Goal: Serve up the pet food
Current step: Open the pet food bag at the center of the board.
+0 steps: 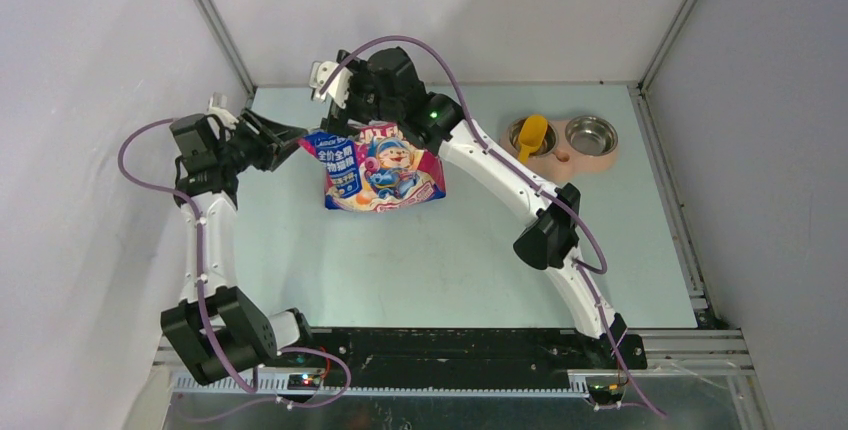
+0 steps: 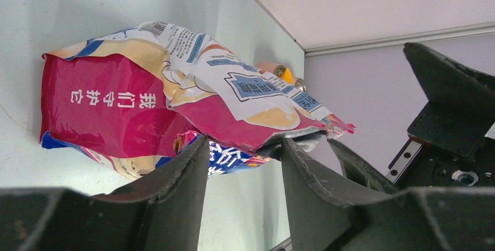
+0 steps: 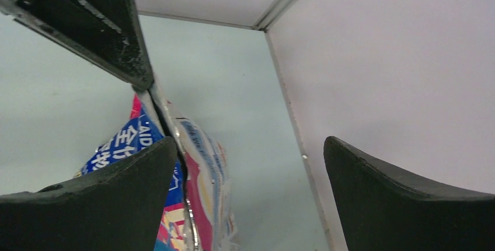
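Observation:
The glossy pink-and-blue printed bag (image 1: 380,168) stands on the table at the back middle. No pet food shows; whatever the bag holds is hidden. My left gripper (image 1: 292,143) is at the bag's top-left corner. In the left wrist view the bag (image 2: 146,96) has its torn top edge right at the tips of the left gripper (image 2: 245,141), whose jaws still stand apart. My right gripper (image 1: 343,116) hovers over the bag's top edge. It is wide open (image 3: 250,140), with the bag (image 3: 204,181) just inside its left finger (image 3: 117,192).
A pink stand (image 1: 563,160) with two steel bowls sits at the back right. A yellow scoop (image 1: 531,136) rests in its left bowl and also peeks out behind the bag (image 2: 285,74). The enclosure walls are close behind both grippers.

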Available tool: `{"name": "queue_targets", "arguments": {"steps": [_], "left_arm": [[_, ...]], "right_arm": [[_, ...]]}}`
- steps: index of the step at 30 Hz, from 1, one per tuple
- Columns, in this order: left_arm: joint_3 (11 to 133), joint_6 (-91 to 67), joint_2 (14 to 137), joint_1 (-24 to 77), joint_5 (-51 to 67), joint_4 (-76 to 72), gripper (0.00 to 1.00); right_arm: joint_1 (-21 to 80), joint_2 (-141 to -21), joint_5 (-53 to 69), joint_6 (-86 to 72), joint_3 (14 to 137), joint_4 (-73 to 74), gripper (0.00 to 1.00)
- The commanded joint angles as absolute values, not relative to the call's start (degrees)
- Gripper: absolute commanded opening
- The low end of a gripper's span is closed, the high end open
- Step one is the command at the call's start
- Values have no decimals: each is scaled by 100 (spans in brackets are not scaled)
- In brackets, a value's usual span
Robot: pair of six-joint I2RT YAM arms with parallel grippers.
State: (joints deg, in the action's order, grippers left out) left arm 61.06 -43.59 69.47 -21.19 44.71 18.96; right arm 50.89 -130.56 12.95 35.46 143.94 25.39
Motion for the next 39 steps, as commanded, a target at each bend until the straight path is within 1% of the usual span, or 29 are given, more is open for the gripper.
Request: {"name": "queue_targets", "arguments": {"steps": [1,8,14,16,22,25,29,34,39], "left_arm": [[6065,-4319,6751,-2138,4400,1922,49],[6052,-4252,6797,-2022,4302,1939,35],[6105,-4179,6873,-1937,4222,1983,33],[6123,-4179,6916,-1927,4211,1988,30],[6234,-4158,7080,-1895,4236,2026,13],[6260,-4150,7109,-1858,4232,2031,2],[6286,-4081,7093,-1762,4197,2057,0],[6458,-3726,7042,-1455,4042,2187,0],[6743,-3202,7054,-993,3770,2301,0]], "right_arm": [[5122,-12902,1767,3166,14718,2714,100],[5088,-12998,1723,3102,14719,2640,100],[5080,-13057,1692,3179,14710,2607,99],[5081,-13074,1654,3181,14705,2579,100],[5081,-13112,1550,3185,14722,2482,100],[5059,-13126,1522,3119,14719,2424,100],[4960,-13167,1598,2753,14821,2386,100],[4743,-13065,2303,1681,15017,2699,100],[4560,-12919,2703,1079,14932,2929,100]]}}
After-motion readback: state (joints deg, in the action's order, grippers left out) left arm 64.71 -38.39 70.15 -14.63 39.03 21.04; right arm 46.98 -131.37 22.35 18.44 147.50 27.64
